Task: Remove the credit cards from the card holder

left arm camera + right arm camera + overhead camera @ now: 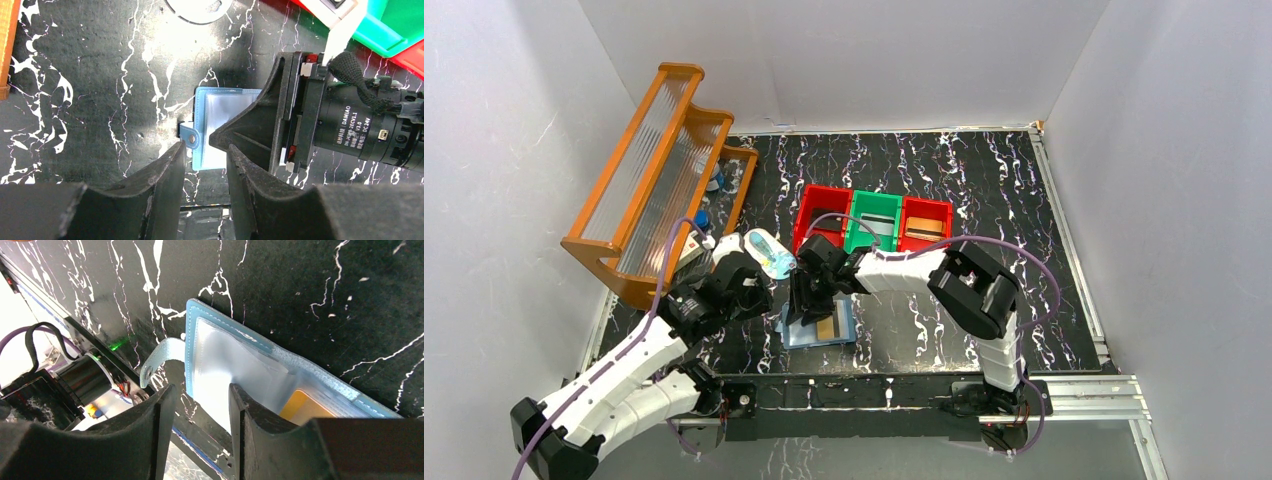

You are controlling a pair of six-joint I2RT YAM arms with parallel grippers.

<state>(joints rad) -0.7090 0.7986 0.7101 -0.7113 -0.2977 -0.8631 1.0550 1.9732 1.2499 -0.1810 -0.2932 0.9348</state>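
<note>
The blue card holder (839, 333) lies open and flat near the table's front edge. A tan-orange card (827, 328) sits in one of its pockets, and shows in the right wrist view (300, 407). My right gripper (808, 303) is open, hovering over the holder's (235, 365) left part, one fingertip (242, 405) over the clear pocket. Its tab (154, 359) sticks out beside the jaws. My left gripper (772, 303) is open just left of the holder (220, 117), near the tab (189, 136). Flat cards lie in the green bin (879, 226) and the right red bin (924, 229).
A red bin (809, 205), a green bin (860, 205) and a second red bin (945, 212) stand in a row behind the holder. A white-and-blue oval case (771, 253) lies to its left. An orange ribbed rack (649, 175) fills the back left.
</note>
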